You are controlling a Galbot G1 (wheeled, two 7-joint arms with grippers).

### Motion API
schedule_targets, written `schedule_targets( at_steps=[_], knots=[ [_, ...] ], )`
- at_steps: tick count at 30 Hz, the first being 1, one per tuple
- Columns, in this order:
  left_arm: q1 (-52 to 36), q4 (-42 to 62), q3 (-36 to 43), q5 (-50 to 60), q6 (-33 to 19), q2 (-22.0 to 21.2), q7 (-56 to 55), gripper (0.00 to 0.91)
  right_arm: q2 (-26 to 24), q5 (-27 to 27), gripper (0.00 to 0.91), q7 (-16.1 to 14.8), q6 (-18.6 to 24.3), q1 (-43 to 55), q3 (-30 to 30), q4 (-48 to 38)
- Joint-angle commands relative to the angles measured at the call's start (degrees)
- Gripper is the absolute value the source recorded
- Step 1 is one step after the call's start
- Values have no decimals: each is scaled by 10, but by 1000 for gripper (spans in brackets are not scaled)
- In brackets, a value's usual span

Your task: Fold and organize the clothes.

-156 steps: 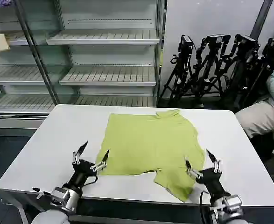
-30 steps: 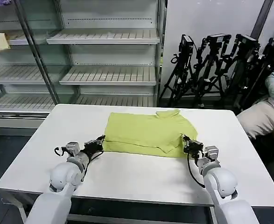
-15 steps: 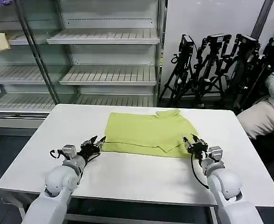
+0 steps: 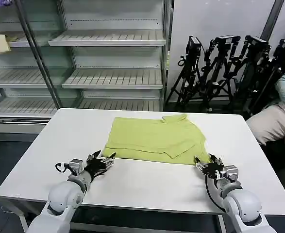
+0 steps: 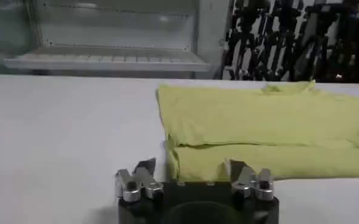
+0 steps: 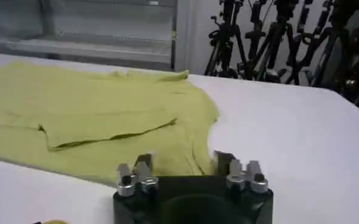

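**Desk:** What does the frame show?

**Reporter:** A lime T-shirt [image 4: 154,139] lies folded once on the white worktop [image 4: 147,187], its near half doubled back over the far half so the fold runs along the robot's side. It sits toward the far middle of the worktop, a sleeve flap lying across the upper layer near the right end and a small bump of fabric at the far edge.

**Desk:** And the arms?

**Reporter:** The left gripper [image 4: 102,162] rests low beside the fold's left corner, jaws spread and empty; in the left wrist view [image 5: 191,176] the doubled edge lies just ahead of them, not touching. The right gripper [image 4: 208,165] mirrors it off the right corner, jaws likewise apart, holding nothing [image 6: 185,167].

**Desk:** Why that stance?

**Reporter:** One gripper at each end of the same edge suggests the cloth was handled by both corners at once, keeping the fold straight. With jaws wide and clear of the fabric, the shirt lies flat under its own weight. A further fold looks needed before it counts as tidy
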Motion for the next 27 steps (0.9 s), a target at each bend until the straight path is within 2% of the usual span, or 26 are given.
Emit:
schedule_targets(
  at_steps=[1, 10, 13, 19, 24, 27],
  knots=[
    [3, 6, 9, 3, 6, 0, -6, 10, -3, 15, 0, 5, -8, -14, 3, -1],
    [51, -35, 6, 14, 6, 8, 3, 0, -6, 11, 0, 2, -8, -45, 5, 49],
    [102, -88, -7, 15, 6, 19, 5, 0, -10, 2, 0, -6, -4, -102, 16, 105],
    [253, -231, -87, 16, 6, 38, 2, 0, -8, -21, 0, -15, 19, -216, 40, 192],
    [349, -295, -145, 10, 6, 48, 1, 0, -3, -63, 0, -15, 57, -282, 54, 234],
    [379, -315, -159, 13, 7, 56, -4, 20, -3, -75, 0, -8, 60, -308, 55, 251]
  ],
)
